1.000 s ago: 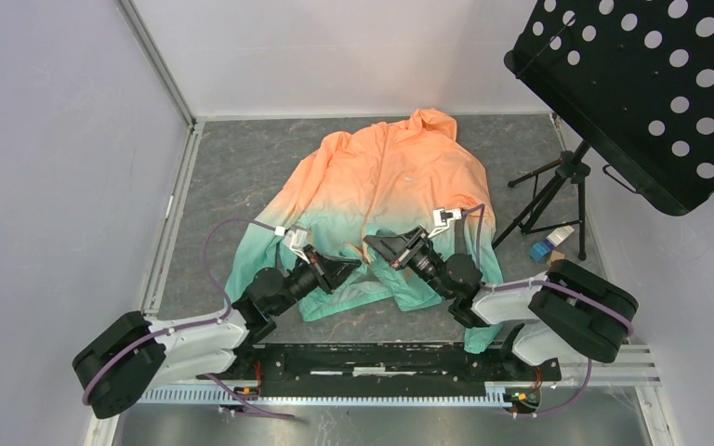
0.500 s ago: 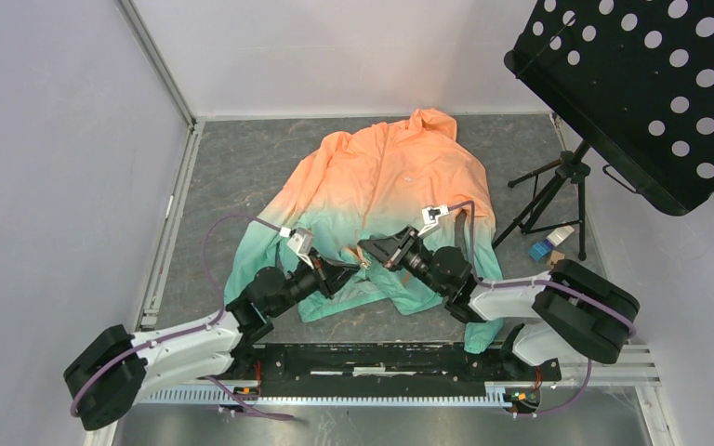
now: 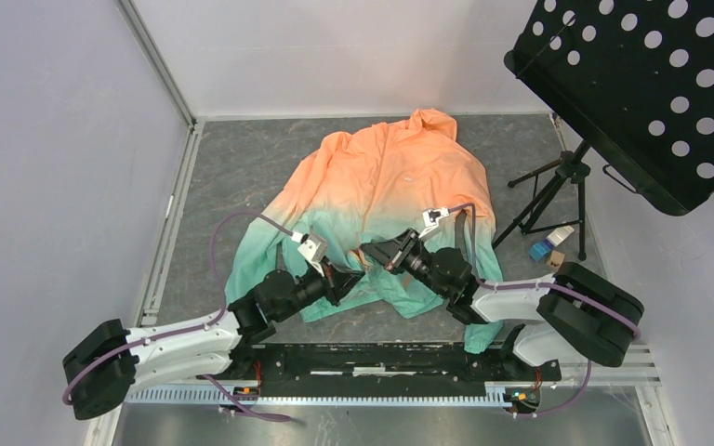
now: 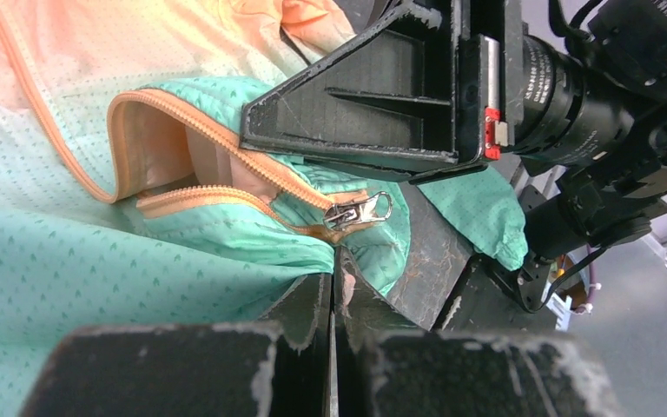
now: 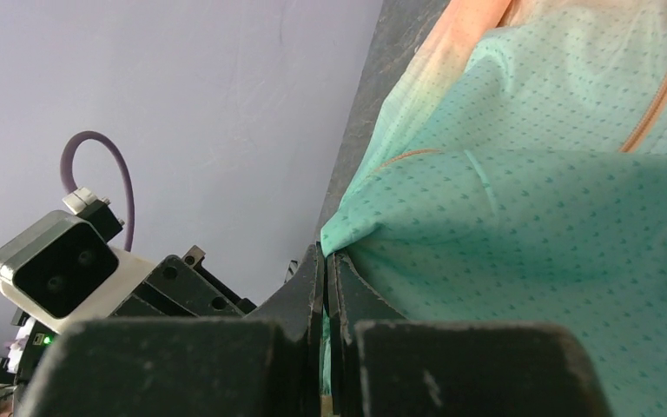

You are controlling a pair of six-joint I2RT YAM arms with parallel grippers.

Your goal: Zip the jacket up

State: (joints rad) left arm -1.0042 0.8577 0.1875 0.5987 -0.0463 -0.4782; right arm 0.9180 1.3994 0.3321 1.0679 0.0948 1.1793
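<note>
The jacket [image 3: 381, 177] lies spread on the grey table, orange at the top and mint-green below. In the left wrist view its mint hem [image 4: 95, 252] is open, and the orange zipper tape runs down to a silver slider [image 4: 360, 210]. My left gripper [image 3: 344, 276] [image 4: 334, 254] is shut on the hem just below that slider. My right gripper [image 3: 369, 251] [image 5: 325, 252] is shut on mint fabric [image 5: 556, 226] of the other front edge, which shows between its jaws. Its black finger [image 4: 373, 95] hangs just above the slider.
A black perforated music stand [image 3: 641, 84] on a tripod [image 3: 548, 195] stands at the right, with small boxes [image 3: 548, 246] at its foot. White walls close in the left and back. A black rail [image 3: 381, 358] runs along the near edge.
My left arm has stretched out and its gripper has shifted a little toward the near edge. My right gripper has barely moved sideways, and the two grippers are about as far apart as before.
</note>
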